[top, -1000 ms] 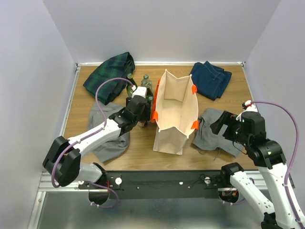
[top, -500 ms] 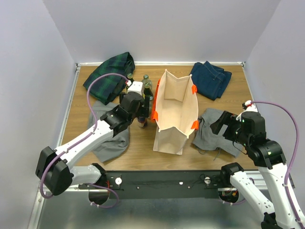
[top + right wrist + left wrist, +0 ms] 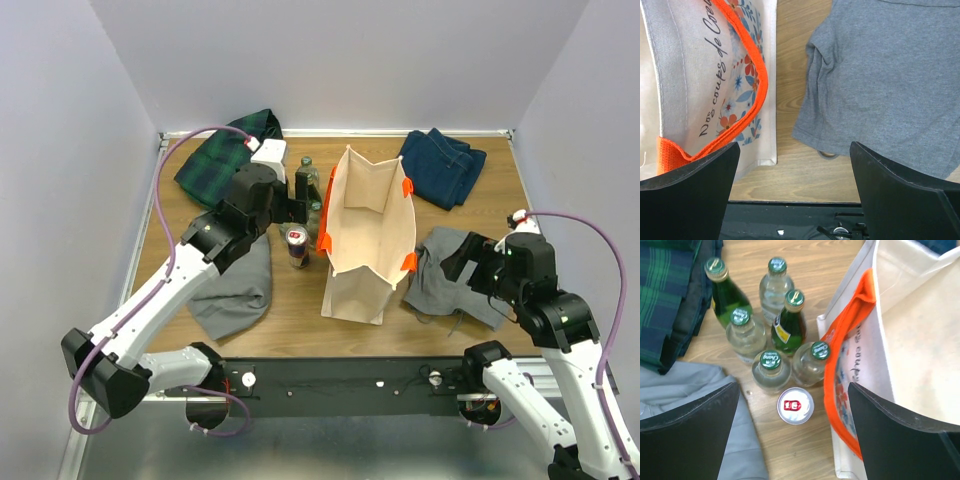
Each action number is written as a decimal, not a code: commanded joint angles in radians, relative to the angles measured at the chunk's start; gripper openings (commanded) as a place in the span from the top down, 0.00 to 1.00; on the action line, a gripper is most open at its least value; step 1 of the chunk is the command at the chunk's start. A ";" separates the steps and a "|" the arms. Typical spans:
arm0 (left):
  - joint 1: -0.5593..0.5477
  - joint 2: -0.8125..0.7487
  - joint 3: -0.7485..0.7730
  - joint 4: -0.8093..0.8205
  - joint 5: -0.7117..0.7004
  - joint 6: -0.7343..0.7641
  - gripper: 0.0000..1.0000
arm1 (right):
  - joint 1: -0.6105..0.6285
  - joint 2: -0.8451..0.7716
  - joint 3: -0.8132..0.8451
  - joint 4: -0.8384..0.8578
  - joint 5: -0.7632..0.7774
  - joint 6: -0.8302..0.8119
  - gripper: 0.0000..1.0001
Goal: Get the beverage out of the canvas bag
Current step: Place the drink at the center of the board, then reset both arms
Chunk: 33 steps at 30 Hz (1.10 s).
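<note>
Can [image 3: 795, 406] upright on tabletop [image 3: 790, 450], outside bag [image 3: 900, 330], between its orange handle and bottles [image 3: 771, 371], just beside both. Left fingers [image 3: 690, 435] spread wide, empty, above can. Right fingers [image 3: 685, 185] spread too, empty, over grey cloth [image 3: 880, 75]. Judged: can released; best retreat is straight lift, no sideways sweep. Crowded bottles could topple, handle could snag.
</note>
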 commanded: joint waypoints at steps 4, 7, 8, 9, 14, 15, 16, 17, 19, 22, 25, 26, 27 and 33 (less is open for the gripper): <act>0.034 -0.007 0.077 -0.086 0.047 0.007 0.01 | 0.004 0.031 -0.008 0.021 0.004 -0.009 0.00; 0.060 -0.056 0.058 -0.065 0.046 -0.002 0.01 | 0.004 0.042 -0.005 0.018 0.020 -0.003 0.00; 0.070 -0.074 0.049 -0.054 0.043 -0.011 0.01 | 0.004 0.045 -0.003 0.014 0.027 0.005 0.00; 0.086 -0.108 0.040 -0.043 0.062 -0.022 0.01 | 0.003 0.054 -0.002 0.011 0.032 0.005 0.00; 0.163 -0.162 0.002 0.000 0.173 -0.040 0.01 | 0.004 0.099 0.007 0.009 0.034 0.003 0.00; 0.181 -0.170 -0.006 0.006 0.197 -0.042 0.01 | 0.004 0.111 0.009 0.009 0.035 0.003 0.00; 0.215 -0.171 -0.029 0.024 0.257 -0.040 0.01 | 0.004 0.137 0.015 0.012 0.032 0.002 0.00; 0.235 -0.174 -0.037 0.027 0.277 -0.046 0.01 | 0.004 0.149 0.023 0.017 0.032 0.000 0.00; 0.277 -0.176 -0.052 0.038 0.322 -0.056 0.01 | 0.004 0.175 0.035 0.050 0.015 0.000 0.00; 0.352 -0.188 -0.067 0.058 0.357 -0.060 0.01 | 0.004 0.212 0.061 0.122 0.008 -0.012 0.00; 0.398 -0.182 -0.045 0.046 0.365 -0.044 0.01 | 0.004 0.252 0.083 0.181 0.076 -0.047 0.00; 0.407 -0.176 -0.037 0.040 0.371 -0.037 0.01 | 0.003 0.267 0.086 0.193 0.110 -0.071 0.00; 0.431 -0.165 -0.029 0.038 0.400 -0.031 0.01 | 0.004 0.289 0.084 0.218 0.186 -0.082 0.00; 0.522 -0.134 -0.055 0.102 0.547 -0.047 0.01 | 0.006 0.357 0.005 0.450 0.538 -0.197 0.00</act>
